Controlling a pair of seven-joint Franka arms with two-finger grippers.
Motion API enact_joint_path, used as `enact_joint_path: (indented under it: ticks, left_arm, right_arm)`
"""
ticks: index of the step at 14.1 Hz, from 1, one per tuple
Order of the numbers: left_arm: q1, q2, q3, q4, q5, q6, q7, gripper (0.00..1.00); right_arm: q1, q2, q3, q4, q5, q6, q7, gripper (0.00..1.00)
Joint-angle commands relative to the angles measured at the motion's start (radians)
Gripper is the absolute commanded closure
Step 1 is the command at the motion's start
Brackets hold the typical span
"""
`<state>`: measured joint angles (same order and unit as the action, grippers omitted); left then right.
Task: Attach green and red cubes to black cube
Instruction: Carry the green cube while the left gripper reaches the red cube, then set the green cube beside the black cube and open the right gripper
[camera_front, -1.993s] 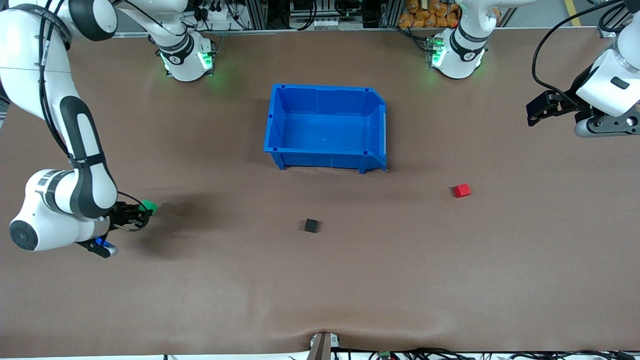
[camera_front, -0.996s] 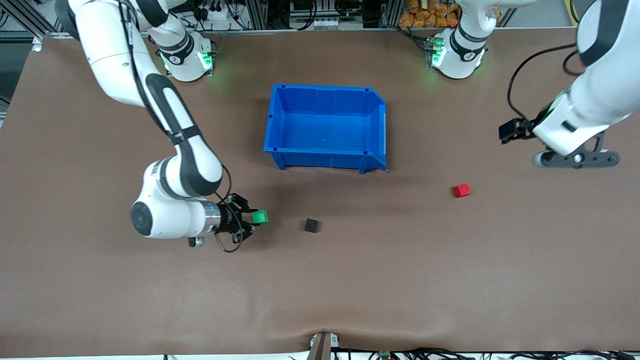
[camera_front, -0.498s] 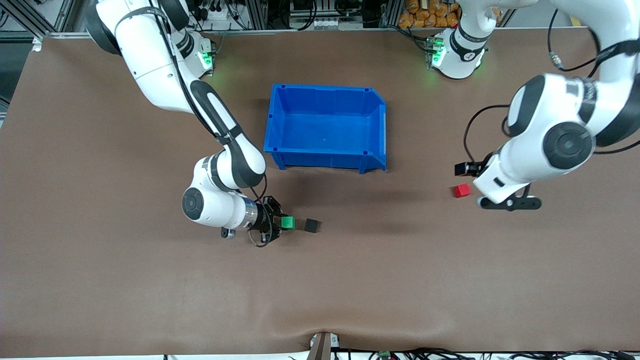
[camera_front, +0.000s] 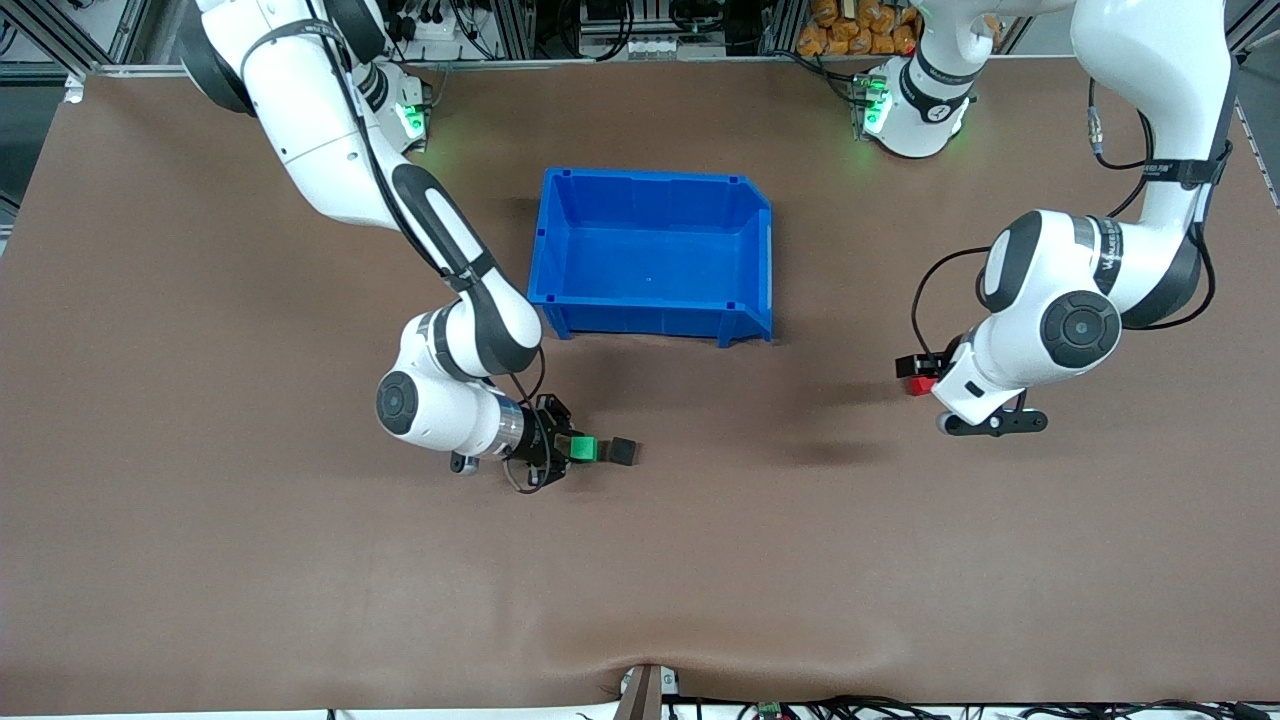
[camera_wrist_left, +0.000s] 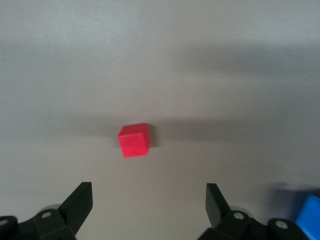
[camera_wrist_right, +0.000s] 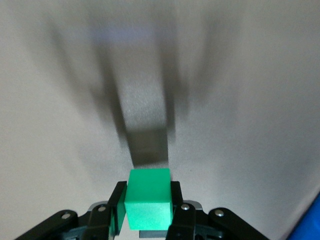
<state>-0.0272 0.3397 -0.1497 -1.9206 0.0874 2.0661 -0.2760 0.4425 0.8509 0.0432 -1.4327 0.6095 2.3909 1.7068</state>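
Note:
My right gripper (camera_front: 578, 450) is shut on the green cube (camera_front: 584, 450) and holds it low over the table, right beside the black cube (camera_front: 624, 452). I cannot tell if the two touch. In the right wrist view the green cube (camera_wrist_right: 148, 198) sits between the fingers, with the black cube (camera_wrist_right: 146, 144) just showing behind it at the bottom edge. My left gripper (camera_front: 912, 374) is open and well above the red cube (camera_front: 917, 386), which the hand partly hides. In the left wrist view the red cube (camera_wrist_left: 134, 140) lies on the table ahead of the wide-apart fingertips (camera_wrist_left: 80, 200).
The blue bin (camera_front: 650, 179) stands empty mid-table, farther from the front camera than all three cubes. A corner of it shows in the left wrist view (camera_wrist_left: 311, 218). Brown table surface lies all around the cubes.
My right arm has carried the green cube across the table up to the black cube. My left arm has swung in and come down over the red cube.

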Motion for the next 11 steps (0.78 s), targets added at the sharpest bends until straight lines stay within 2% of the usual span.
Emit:
enact_joint_path:
  ticks: [1, 4, 6, 9, 10, 11]
  left_arm:
    - [0.049, -0.038, -0.007, -0.150, 0.002, 0.180, -0.012, 0.00]
    - [0.081, -0.018, -0.005, -0.233, 0.002, 0.331, -0.014, 0.00]
    - [0.102, 0.017, -0.008, -0.239, -0.005, 0.382, -0.018, 0.00]
    - [0.096, 0.061, -0.008, -0.239, -0.074, 0.433, -0.055, 0.00]
    - [0.095, 0.070, -0.008, -0.239, -0.075, 0.440, -0.058, 0.00]
    - [0.095, 0.079, -0.008, -0.239, -0.075, 0.442, -0.058, 0.00]
  right_arm:
    - [0.022, 0.014, -0.009, 0.003, 0.024, 0.025, 0.019, 1.00]
    - [0.042, 0.028, -0.009, 0.003, 0.026, 0.062, 0.020, 1.00]
    - [0.048, 0.034, -0.009, 0.006, 0.024, 0.065, 0.046, 1.00]
    - [0.064, 0.051, -0.009, 0.018, 0.024, 0.071, 0.071, 1.00]
    - [0.064, 0.051, -0.009, 0.020, 0.024, 0.071, 0.071, 0.84]
    - [0.067, 0.053, -0.009, 0.021, 0.022, 0.074, 0.068, 0.61]
